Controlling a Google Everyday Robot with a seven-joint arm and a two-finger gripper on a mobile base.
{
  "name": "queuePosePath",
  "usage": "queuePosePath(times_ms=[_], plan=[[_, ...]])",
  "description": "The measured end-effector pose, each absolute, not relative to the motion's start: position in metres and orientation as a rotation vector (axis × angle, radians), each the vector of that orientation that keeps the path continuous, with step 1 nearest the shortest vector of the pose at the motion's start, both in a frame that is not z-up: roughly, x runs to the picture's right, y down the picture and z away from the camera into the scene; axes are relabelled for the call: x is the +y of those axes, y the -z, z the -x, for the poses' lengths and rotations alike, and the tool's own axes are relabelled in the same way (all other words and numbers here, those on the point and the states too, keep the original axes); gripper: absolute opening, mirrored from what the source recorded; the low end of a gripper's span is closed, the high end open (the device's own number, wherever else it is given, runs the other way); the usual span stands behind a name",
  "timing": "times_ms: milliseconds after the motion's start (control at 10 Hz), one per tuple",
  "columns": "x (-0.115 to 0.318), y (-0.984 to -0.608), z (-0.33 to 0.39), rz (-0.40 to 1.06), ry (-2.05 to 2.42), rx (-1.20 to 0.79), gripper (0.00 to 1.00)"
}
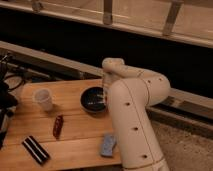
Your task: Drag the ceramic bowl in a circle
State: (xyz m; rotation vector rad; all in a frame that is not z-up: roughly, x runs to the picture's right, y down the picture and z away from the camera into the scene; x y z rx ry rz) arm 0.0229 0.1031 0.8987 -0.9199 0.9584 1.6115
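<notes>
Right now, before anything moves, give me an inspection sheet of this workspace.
Surface: wooden table, light-coloured.
Job's things: ceramic bowl, dark, upright, towards the table's far edge.
Clutter: translucent white cup left of the bowl; small reddish object; black striped bar; blue-grey pad.
Grippers: end effector at the bowl's right rim, under the white arm; contact unclear.
Cables: dark cables at the table's left end.
Surroundings: railing behind; speckled floor at right.

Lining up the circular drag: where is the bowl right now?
The bowl sits toward the far right of the wooden table in the camera view, right of the white cup. The gripper is at the bowl's right rim.
</notes>
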Motion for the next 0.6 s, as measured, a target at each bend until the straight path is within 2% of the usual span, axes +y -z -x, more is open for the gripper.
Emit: queuePosePath(times_ms=[100, 200, 400, 600], plan=[[0.1, -0.895, -0.018, 0.924, -1.605, 0.936, 0.03], [0.097, -0.891, -0.013, 0.929, -1.598, 0.911, 0.0], [0.092, -0.886, -0.009, 0.937, -1.593, 0.869, 0.0], [0.081, -0.876, -0.001, 1.022, -1.591, 0.747, 0.0]])
